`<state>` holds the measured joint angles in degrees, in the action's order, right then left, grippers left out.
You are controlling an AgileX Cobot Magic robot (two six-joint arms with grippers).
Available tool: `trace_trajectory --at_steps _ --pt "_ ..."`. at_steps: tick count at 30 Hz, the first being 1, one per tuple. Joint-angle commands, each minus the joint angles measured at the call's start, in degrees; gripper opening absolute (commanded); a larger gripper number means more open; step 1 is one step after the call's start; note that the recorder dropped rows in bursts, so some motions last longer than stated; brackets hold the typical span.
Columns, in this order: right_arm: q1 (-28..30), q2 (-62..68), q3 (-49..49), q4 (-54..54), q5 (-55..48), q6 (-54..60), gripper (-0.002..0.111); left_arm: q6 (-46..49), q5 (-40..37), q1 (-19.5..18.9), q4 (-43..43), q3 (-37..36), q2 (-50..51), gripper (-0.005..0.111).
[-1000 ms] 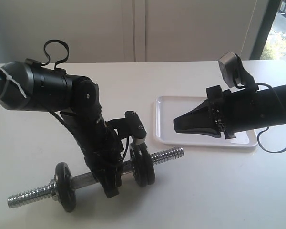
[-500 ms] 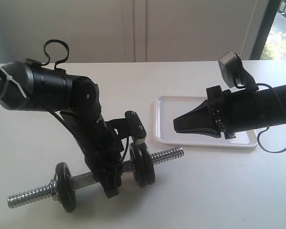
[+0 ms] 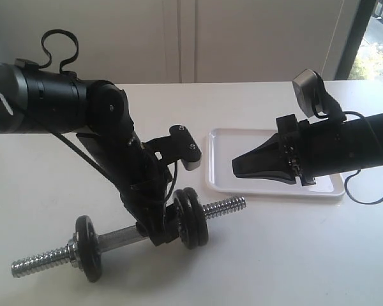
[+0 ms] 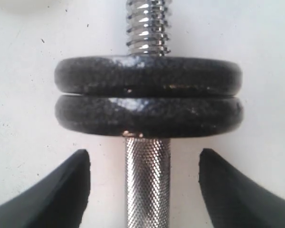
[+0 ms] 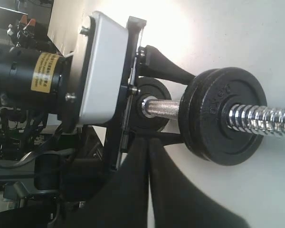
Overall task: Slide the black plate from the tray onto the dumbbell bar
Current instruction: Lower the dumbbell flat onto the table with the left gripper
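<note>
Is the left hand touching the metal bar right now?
Apart. The left wrist view shows bare table on both sides between the open left hand and the dumbbell bar.

a white bench [image 3: 293, 255] carries two things. the dumbbell bar [image 3: 118, 238] lies on it at the near left, resting on a single black disc [image 3: 88, 248] and a touching pair of black discs [image 3: 191, 218]. the white tray [image 3: 212, 159] lies flat just beyond the bar's threaded end, not touching it.
</note>
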<state>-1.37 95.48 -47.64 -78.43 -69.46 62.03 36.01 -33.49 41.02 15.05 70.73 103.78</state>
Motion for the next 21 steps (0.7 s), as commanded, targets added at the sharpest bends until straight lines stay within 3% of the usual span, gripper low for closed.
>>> trace_trajectory --at_steps 1,11,15,21 --pt "0.31 -0.57 -0.26 -0.06 -0.51 0.76 0.0 -0.1 -1.09 0.27 0.57 -0.01 -0.4 0.071" --pt "0.31 -0.57 -0.26 -0.06 -0.51 0.88 0.0 -0.1 -1.17 0.27 0.57 -0.01 -0.4 0.071" --pt "0.31 -0.57 -0.26 -0.06 -0.51 0.88 0.0 -0.52 -5.25 0.27 -0.12 0.72 -1.39 0.069" --pt "0.31 -0.57 -0.26 -0.06 -0.51 1.09 0.0 -0.74 -6.78 0.27 -2.78 2.06 -4.84 0.057"
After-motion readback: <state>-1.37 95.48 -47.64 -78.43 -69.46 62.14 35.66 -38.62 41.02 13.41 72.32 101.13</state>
